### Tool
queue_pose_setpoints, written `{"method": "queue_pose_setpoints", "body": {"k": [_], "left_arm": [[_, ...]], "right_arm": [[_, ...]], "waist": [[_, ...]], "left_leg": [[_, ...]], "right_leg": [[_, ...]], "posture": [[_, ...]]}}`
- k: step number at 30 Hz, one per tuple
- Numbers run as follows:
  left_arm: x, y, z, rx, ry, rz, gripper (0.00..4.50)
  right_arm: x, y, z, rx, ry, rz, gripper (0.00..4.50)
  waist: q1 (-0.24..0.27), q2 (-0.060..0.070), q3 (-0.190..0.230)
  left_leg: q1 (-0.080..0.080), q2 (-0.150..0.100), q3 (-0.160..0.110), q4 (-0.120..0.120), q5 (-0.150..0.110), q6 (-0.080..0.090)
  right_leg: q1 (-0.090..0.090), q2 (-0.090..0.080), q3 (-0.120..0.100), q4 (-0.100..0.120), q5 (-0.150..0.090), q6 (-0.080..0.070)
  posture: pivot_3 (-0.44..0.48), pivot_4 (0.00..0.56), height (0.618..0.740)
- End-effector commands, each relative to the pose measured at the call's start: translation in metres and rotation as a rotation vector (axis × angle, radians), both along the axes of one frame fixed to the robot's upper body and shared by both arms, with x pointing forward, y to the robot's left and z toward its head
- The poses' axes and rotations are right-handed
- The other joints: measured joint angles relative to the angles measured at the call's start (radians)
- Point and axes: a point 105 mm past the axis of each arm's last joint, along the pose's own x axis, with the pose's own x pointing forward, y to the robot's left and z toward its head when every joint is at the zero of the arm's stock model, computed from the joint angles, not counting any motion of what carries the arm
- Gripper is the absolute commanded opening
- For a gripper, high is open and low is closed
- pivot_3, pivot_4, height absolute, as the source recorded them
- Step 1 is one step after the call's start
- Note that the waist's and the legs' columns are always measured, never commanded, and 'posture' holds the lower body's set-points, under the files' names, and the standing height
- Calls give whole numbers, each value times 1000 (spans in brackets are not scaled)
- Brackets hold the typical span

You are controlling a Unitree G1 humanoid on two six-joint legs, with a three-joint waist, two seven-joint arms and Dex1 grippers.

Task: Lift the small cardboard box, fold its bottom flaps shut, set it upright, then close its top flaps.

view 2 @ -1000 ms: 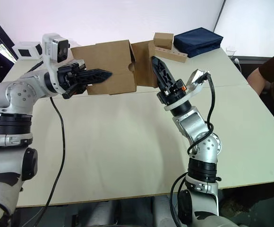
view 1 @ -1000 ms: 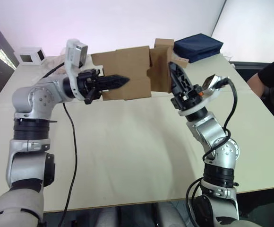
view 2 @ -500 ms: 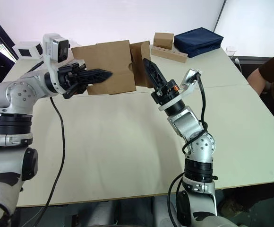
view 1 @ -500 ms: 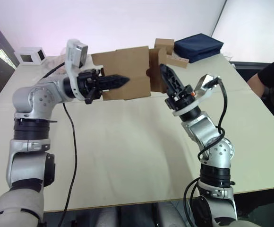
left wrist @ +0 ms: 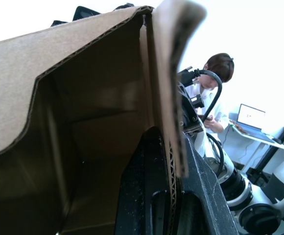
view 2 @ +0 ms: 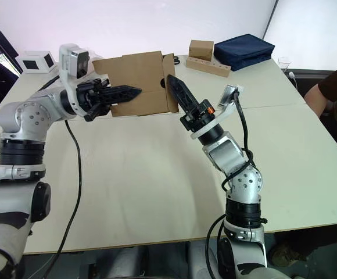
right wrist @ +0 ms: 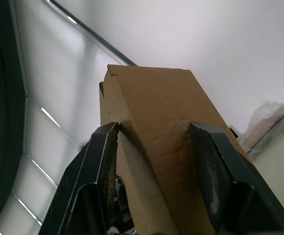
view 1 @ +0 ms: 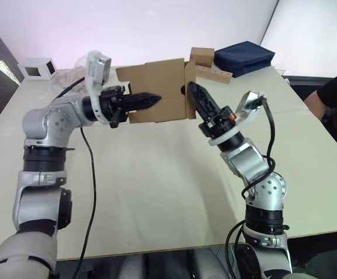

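The small cardboard box point(view 1: 157, 90) hangs in the air above the table's far half, its broad brown side facing me. My left gripper point(view 1: 150, 100) is shut on one wall of it; the left wrist view shows that corrugated wall point(left wrist: 167, 98) pinched between the black fingers point(left wrist: 149, 196). At the box's right end a flap point(view 1: 190, 86) is turned edge-on, against the box. My right gripper point(view 1: 194, 95) is open and rests against that flap. In the right wrist view the brown panel point(right wrist: 154, 127) lies between the two spread fingers point(right wrist: 100, 161).
A white box with a dark window point(view 1: 36, 68) stands at the table's far left. A brown box point(view 1: 202, 56) sits on a long wooden strip point(view 1: 216, 74) at the back, beside a dark blue bag point(view 1: 244, 57). A person's arm point(view 1: 334, 96) shows at the right edge.
My right gripper has swung left against the box's right end. The flap that stuck out there now lies folded in toward the box. The left gripper still holds the box.
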Motion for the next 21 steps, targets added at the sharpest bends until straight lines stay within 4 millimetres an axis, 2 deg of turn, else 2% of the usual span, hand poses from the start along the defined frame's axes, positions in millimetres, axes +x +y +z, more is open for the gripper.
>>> {"method": "queue_pose_setpoints", "body": {"k": [1,7,17,21], "left_arm": [[-5,-2,12,-12,-52,-20,0],[-6,-1,12,-15,-48,-24,0],[0,-2,11,-19,-45,10,0],[6,-3,13,-31,-48,42,0]], "right_arm": [[-5,3,13,20,-45,-11,2283],[-3,0,15,63,-37,-14,2283],[-6,13,19,73,-43,1,2283],[-14,23,22,84,-51,51,2283]], "waist": [[0,0,0],[1,0,0],[1,0,0],[0,0,0]], "left_leg": [[0,0,0,0,0,0],[0,0,0,0,0,0],[0,0,0,0,0,0],[0,0,0,0,0,0]], "right_leg": [[0,0,0,0,0,0],[0,0,0,0,0,0],[0,0,0,0,0,0],[0,0,0,0,0,0]], "posture": [[0,150,740],[0,150,740],[0,150,740],[0,150,740]]}}
